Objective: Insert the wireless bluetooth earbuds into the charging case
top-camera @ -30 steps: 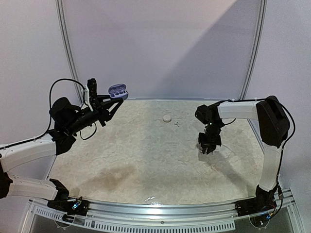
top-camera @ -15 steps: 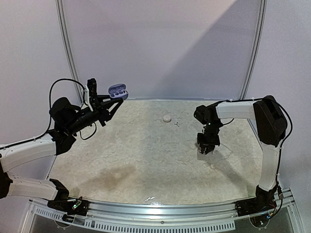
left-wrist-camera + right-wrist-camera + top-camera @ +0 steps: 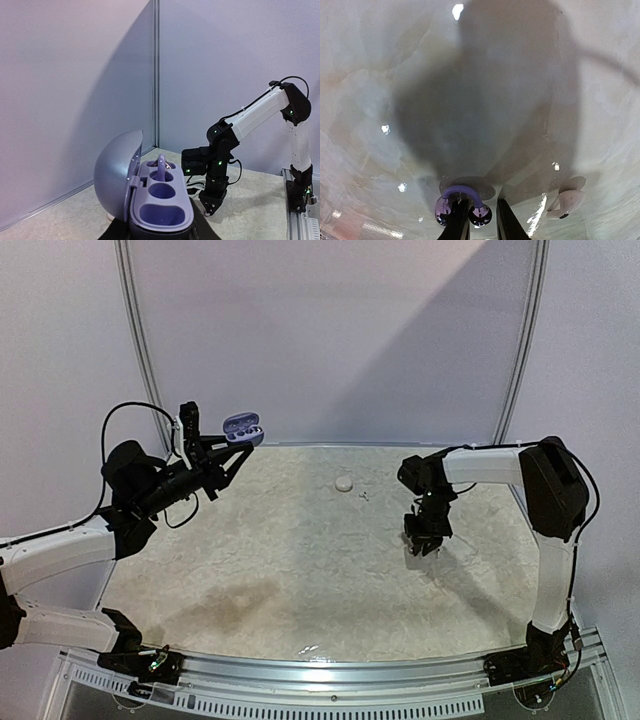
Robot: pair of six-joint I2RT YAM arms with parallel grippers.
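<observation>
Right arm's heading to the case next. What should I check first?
1. Grip of right claw on earbud: not yet, fingers still open.
2. Hold of left claw on case: ok, raised.
3. Open lid: ok.
4. Free slots: ok, two empty; the far one has a seated bud.
5. Lift of earbud off table: not yet.

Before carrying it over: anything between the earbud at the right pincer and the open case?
Nothing visible in the air. The left pincer holds the charging case up, lid open, two wells empty. Between it and the earbud at the right pincer only a small white piece and a tiny one beside it lie on the table, below that path.
</observation>
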